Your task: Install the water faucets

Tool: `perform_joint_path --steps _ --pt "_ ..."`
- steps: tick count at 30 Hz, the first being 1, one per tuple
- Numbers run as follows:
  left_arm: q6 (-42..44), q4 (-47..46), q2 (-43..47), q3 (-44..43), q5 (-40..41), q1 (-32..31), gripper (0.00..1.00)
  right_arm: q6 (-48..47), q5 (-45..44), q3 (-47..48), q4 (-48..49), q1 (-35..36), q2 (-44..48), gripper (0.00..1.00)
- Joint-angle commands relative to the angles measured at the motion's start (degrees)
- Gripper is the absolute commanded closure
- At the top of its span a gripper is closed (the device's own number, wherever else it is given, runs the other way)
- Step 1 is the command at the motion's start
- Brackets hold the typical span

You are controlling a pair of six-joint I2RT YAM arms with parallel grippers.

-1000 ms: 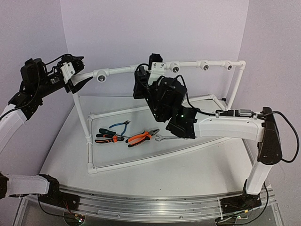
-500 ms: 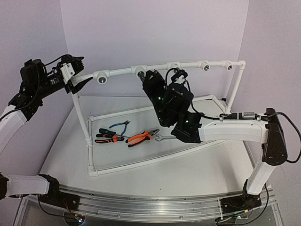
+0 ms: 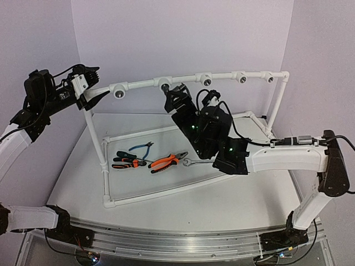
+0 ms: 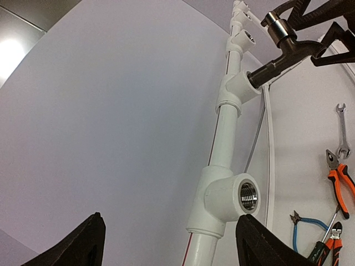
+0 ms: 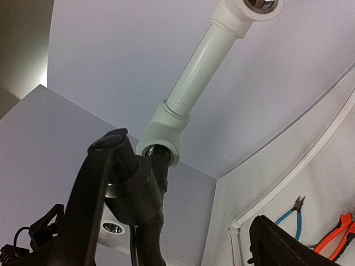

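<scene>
At far left, left gripper [image 4: 170, 217] hovers by pipe rail [image 3: 141, 83], fingers apart, empty, likely lined up on open tee [image 4: 227, 197]. Dark faucet [image 4: 280, 49] sits threaded into next tee [image 4: 237, 88]; right gripper [image 4: 299, 33] straddles it, fingers spread, unclamped. Orange-handled pliers [image 3: 166, 162], wrench [image 3: 195, 163] lie on white bench [image 3: 222, 199]; lilac walls [image 3: 177, 39] behind.

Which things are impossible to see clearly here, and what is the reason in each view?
Right wrist: how deep the faucet sits, hidden inside the tee fitting.
Top external: the faucet is too small, lost against the dark right end effector.
Top external: part of the wrench, covered by the right arm.
</scene>
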State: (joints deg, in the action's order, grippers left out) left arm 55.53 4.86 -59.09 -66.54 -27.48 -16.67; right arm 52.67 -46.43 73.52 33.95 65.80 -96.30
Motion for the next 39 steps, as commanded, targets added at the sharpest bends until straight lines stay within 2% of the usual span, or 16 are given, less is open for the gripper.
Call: perform_joint_path --steps 1,4,6,11,14,18,21,25,29,33,37,39 --pt "0.04 -2.05 -0.62 -0.41 -1.37 0.3 0.18 -5.2 6.95 -1.44 1.1 0.86 5.12 0.02" --pt "0.31 -1.8 -0.85 -0.34 -1.22 0.32 0.17 -13.88 11.38 -1.15 -2.12 2.38 7.52 0.02" --pt "0.43 -1.82 -0.9 -0.35 -1.22 0.32 0.18 -15.36 9.11 -2.8 -6.55 3.44 10.72 0.02" --pt "0.71 -1.76 -1.03 -0.34 -1.25 0.32 0.18 -12.21 1.89 -14.75 -9.64 4.62 20.51 0.02" --pt "0.61 -1.79 -0.82 -0.3 -1.37 0.3 0.18 -19.82 1.8 -15.03 -17.1 4.72 25.5 0.02" --pt "0.04 -1.37 0.11 -0.86 -1.58 0.3 0.17 -42.07 0.76 -2.26 -40.48 5.29 27.74 0.05" --pt "0.04 -0.03 1.03 -1.3 -0.99 0.32 0.17 -64.19 -4.11 4.42 -48.94 6.95 27.03 0.06" --pt "-0.53 3.63 1.59 -1.85 1.74 0.73 0.17 -99.78 -4.48 7.01 -43.74 7.58 24.55 0.02" --pt "-6.12 8.39 1.21 -4.96 3.98 2.72 0.16 -125.95 -2.21 13.36 -42.44 7.59 18.15 0.02" --pt "-14.14 15.91 0.57 -8.86 2.9 6.54 0.14 -147.85 -1.71 15.75 -36.32 7.61 12.52 0.02" --pt "-20.05 24.83 0.11 -10.5 -0.67 10.95 0.13 -154.93 0.54 20.08 -35.83 7.6 8.08 0.02" --pt "-21.71 28.62 -0.55 -10.45 -5.08 14.67 0.11 -156.92 0.9 23.03 -38.07 7.56 5.9 0.02"
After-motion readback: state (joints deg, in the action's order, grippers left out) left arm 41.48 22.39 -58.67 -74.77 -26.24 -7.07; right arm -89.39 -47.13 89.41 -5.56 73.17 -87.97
